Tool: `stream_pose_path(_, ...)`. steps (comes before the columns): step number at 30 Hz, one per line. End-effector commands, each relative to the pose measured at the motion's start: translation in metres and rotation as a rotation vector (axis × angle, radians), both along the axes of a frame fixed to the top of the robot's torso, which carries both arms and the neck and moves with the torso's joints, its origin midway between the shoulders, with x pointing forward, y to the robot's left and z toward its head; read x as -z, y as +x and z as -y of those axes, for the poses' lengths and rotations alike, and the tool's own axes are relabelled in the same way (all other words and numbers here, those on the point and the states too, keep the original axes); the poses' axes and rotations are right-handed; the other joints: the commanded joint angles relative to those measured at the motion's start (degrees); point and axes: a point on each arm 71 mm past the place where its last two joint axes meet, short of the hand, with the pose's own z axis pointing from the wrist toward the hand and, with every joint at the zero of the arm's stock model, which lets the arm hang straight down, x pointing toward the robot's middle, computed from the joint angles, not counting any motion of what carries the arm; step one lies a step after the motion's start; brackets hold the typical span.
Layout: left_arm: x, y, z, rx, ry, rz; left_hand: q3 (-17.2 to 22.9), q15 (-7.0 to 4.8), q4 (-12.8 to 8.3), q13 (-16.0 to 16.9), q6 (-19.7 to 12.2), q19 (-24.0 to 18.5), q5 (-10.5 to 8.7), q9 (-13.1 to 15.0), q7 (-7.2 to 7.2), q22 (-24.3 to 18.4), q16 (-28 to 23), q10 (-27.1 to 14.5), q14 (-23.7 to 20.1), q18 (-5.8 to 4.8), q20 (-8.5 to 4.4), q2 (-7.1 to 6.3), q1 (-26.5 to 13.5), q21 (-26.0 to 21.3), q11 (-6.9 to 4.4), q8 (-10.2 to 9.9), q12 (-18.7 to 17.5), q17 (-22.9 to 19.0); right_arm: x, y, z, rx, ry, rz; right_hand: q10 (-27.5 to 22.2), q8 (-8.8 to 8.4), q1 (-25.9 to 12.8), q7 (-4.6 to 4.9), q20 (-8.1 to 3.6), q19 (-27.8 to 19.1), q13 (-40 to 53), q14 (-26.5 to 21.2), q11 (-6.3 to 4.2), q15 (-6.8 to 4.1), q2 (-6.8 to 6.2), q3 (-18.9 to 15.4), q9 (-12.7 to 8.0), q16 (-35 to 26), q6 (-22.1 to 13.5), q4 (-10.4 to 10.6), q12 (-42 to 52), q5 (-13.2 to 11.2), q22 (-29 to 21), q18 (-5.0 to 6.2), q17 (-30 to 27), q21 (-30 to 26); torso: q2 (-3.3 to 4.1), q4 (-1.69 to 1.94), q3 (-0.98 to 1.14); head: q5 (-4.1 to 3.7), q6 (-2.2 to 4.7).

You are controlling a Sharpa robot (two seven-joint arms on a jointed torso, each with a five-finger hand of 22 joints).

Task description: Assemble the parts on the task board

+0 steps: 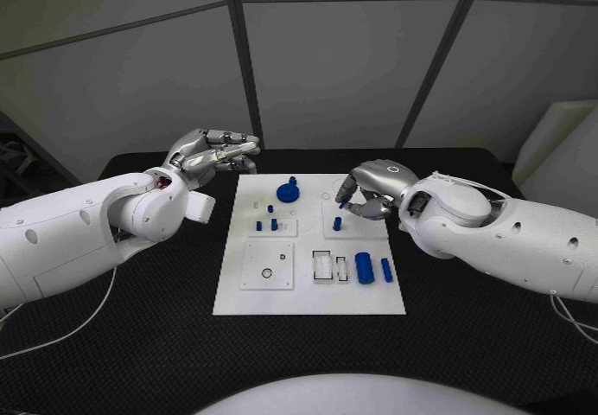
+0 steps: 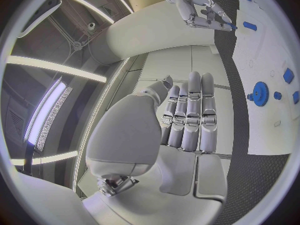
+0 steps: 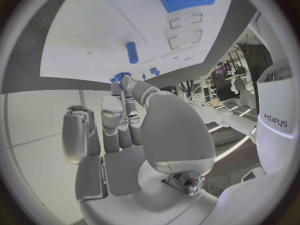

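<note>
The white task board (image 1: 312,290) lies in the middle of the black table. A blue gear (image 1: 288,192) stands at its far end, with small blue pegs (image 1: 267,225) just in front of it. My right hand (image 1: 370,188) hovers over the board's far right part and pinches a small blue part (image 1: 344,205) at its fingertips, just above an upright blue peg (image 1: 336,223). The right wrist view shows that part (image 3: 120,77) at the fingertips, over the board (image 3: 87,30). My left hand (image 1: 214,156) is raised beyond the board's far left corner, fingers (image 2: 190,110) stretched out and holding nothing.
A thick blue cylinder (image 1: 364,267) and a thin blue bar (image 1: 386,270) lie at the board's right side beside white slots (image 1: 323,264). A square plate with a hole (image 1: 267,264) sits at the near left. Black table surrounds the board.
</note>
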Motion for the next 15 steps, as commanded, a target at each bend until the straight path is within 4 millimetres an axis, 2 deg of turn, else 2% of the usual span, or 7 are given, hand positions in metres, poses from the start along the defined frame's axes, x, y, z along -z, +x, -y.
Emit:
stream_pose_path(1, -0.001, 0.000, 0.002, 0.011, -0.013, 0.003, -0.32, 0.00, 0.06, -0.07, -0.26, 0.37, -0.31, 0.08, 0.02, -0.05, -0.37, -0.16, 0.45, -0.87, -0.03, 0.48, -0.12, -0.32, 0.04, -0.37, -0.23, -0.01, -0.011, -0.010, -0.013, -0.032, 0.087, 0.026, -0.12, -0.03, -0.06, 0.10, -0.35, 2.61, -0.07, 0.74, -0.05, -0.31, -0.11, 0.15, 0.08, 0.01, 0.34, 0.07, -0.09, 0.22, 10.33, -0.85, -0.14, 0.26, 0.05, 0.17, -0.05, 0.38, 0.09)
stream_pose_path(5, -0.001, 0.000, 0.003, 0.013, -0.014, 0.003, -0.32, 0.00, 0.06, -0.07, -0.26, 0.37, -0.31, 0.08, 0.02, -0.05, -0.37, -0.16, 0.45, -0.87, -0.03, 0.48, -0.12, -0.32, 0.04, -0.37, -0.23, -0.01, -0.017, -0.020, -0.032, -0.086, 0.117, 0.022, -0.14, -0.06, -0.02, 0.11, -0.36, 2.62, -0.08, 0.73, -0.04, -0.31, -0.13, 0.21, 0.09, 0.02, 0.32, 0.03, -0.10, 0.30, 10.34, -0.85, -0.16, 0.28, 0.03, 0.25, -0.07, 1.27, 0.00)
stream_pose_path(7, -0.001, 0.001, 0.004, 0.015, -0.015, 0.003, -0.32, 0.00, 0.06, -0.07, -0.26, 0.37, -0.31, 0.08, 0.02, -0.05, -0.37, -0.16, 0.45, -0.87, -0.03, 0.48, -0.12, -0.32, 0.04, -0.37, -0.23, -0.01, -0.018, -0.023, -0.041, -0.106, 0.123, 0.016, -0.14, -0.06, -0.02, 0.11, -0.36, 2.62, -0.08, 0.73, -0.04, -0.31, -0.13, 0.21, 0.09, 0.02, 0.32, 0.03, -0.10, 0.30, 10.34, -0.85, -0.16, 0.28, 0.03, 0.24, -0.12, 2.02, -0.16)
stream_pose_path(9, -0.001, 0.001, 0.005, 0.017, -0.016, 0.003, -0.36, 0.01, 0.06, -0.07, -0.28, 0.37, -0.33, 0.08, 0.02, -0.10, -0.42, -0.18, 0.45, -0.87, -0.02, 0.49, -0.16, -0.36, 0.04, -0.37, -0.24, 0.00, -0.017, -0.024, -0.049, -0.125, 0.125, 0.009, -0.15, -0.07, -0.01, 0.11, -0.36, 2.61, -0.08, 0.72, -0.04, -0.31, -0.14, 0.23, 0.10, 0.01, 0.30, 0.01, -0.10, 0.33, 10.34, -0.85, -0.19, 0.28, 0.05, 0.19, -0.15, 3.26, -0.44)
stream_pose_path(12, -0.001, 0.001, 0.008, 0.022, -0.018, 0.003, -0.41, 0.02, 0.07, -0.08, -0.30, 0.38, -0.35, 0.08, 0.02, -0.15, -0.47, -0.19, 0.46, -0.88, -0.01, 0.50, -0.20, -0.41, 0.05, -0.38, -0.25, 0.00, -0.016, -0.024, -0.062, -0.151, 0.122, -0.002, -0.18, -0.11, 0.00, 0.13, -0.37, 2.61, -0.09, 0.72, -0.02, -0.31, -0.16, 0.27, 0.11, 0.05, 0.26, -0.01, -0.12, 0.38, 10.34, -0.85, -0.18, 0.28, 0.07, 0.25, -0.20, 4.44, -0.64)
stream_pose_path(15, -0.001, 0.001, 0.010, 0.026, -0.020, 0.003, -0.41, 0.02, 0.07, -0.08, -0.30, 0.38, -0.35, 0.08, 0.02, -0.15, -0.47, -0.19, 0.46, -0.88, -0.01, 0.50, -0.20, -0.41, 0.05, -0.38, -0.25, 0.00, -0.010, -0.025, -0.074, -0.177, 0.108, -0.016, -0.26, -0.18, 0.02, 0.17, -0.37, 2.61, -0.11, 0.71, 0.01, -0.30, -0.18, 0.34, 0.13, 0.08, 0.19, -0.04, -0.14, 0.43, 10.34, -0.85, -0.19, 0.28, 0.12, 0.13, -0.07, 5.42, -0.97)
